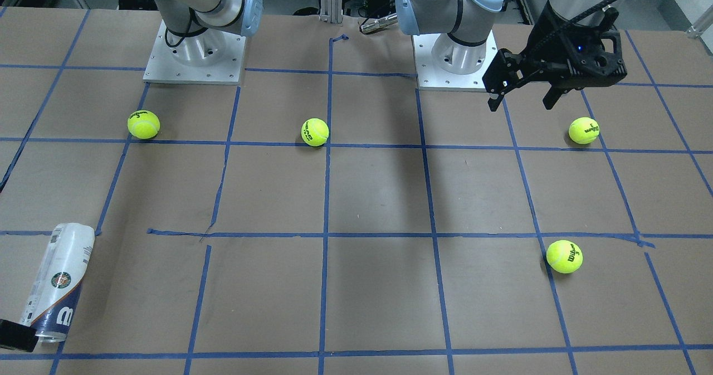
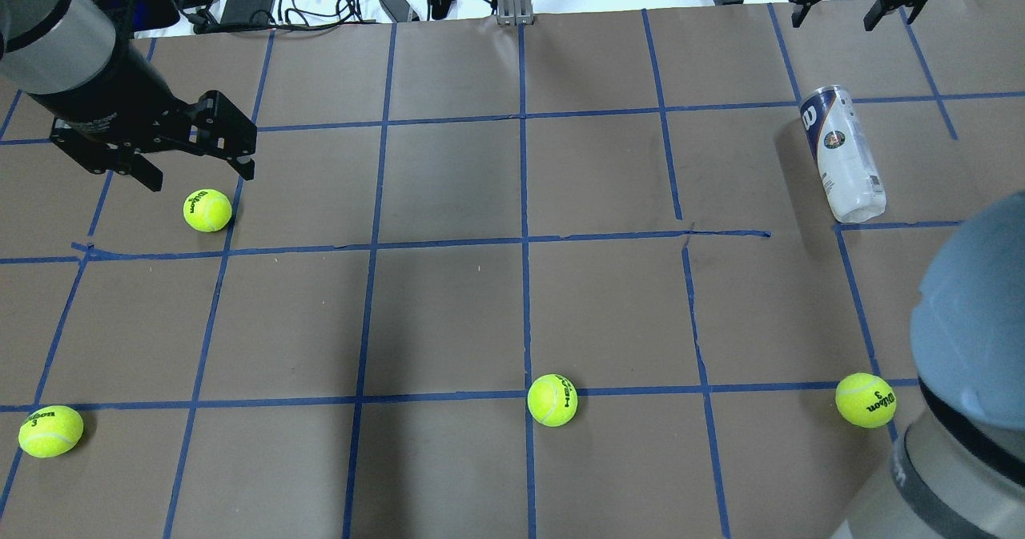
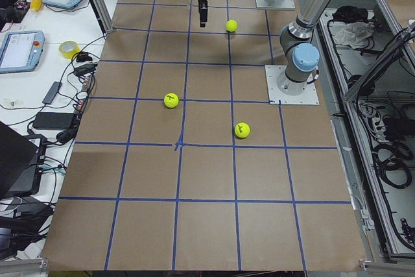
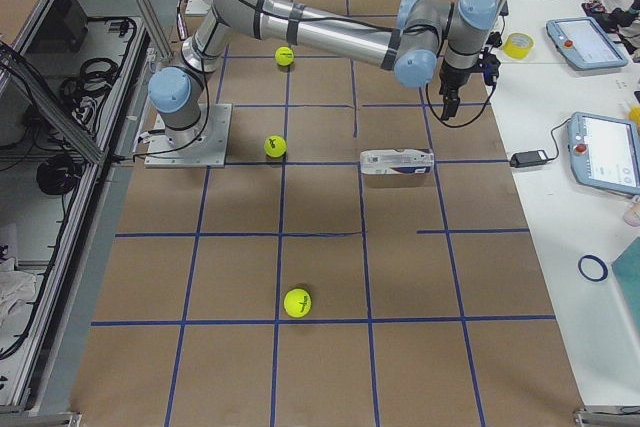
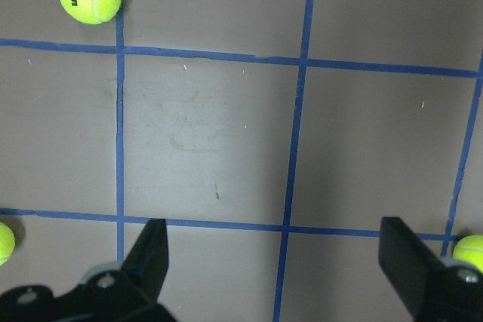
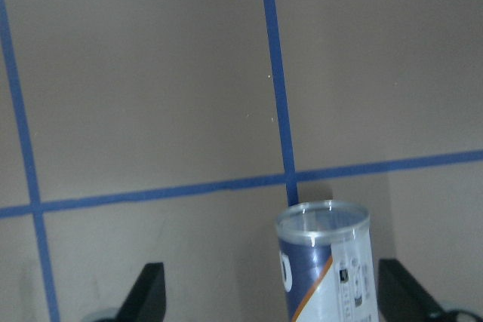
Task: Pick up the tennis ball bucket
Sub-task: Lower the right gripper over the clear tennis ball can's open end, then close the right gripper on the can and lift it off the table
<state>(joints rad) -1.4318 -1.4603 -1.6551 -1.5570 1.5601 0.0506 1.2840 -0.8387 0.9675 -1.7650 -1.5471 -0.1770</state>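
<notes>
The right gripper hangs above the table with its jaws spread wide and nothing between them; in its wrist view one dark finger shows at each bottom corner, and the can comes up from the lower edge between them, a little right of middle. The can's long axis runs across the line on which the jaws would shut, so the grip already seems squared to its width; I judge the gripper must come back toward the robot and down to straddle the body.

In the overhead view the can lies on its side on the robot's right of the table, navy end toward the far edge and the gripper, white end nearer the robot, slightly slanted. It is slim clear plastic with a white and navy label, a round emblem and a W logo, and looks empty; being round, it may roll if nudged.

The left gripper, jaws also spread, hovers by a tennis ball, well apart from the can; the right arm is nearer.
</notes>
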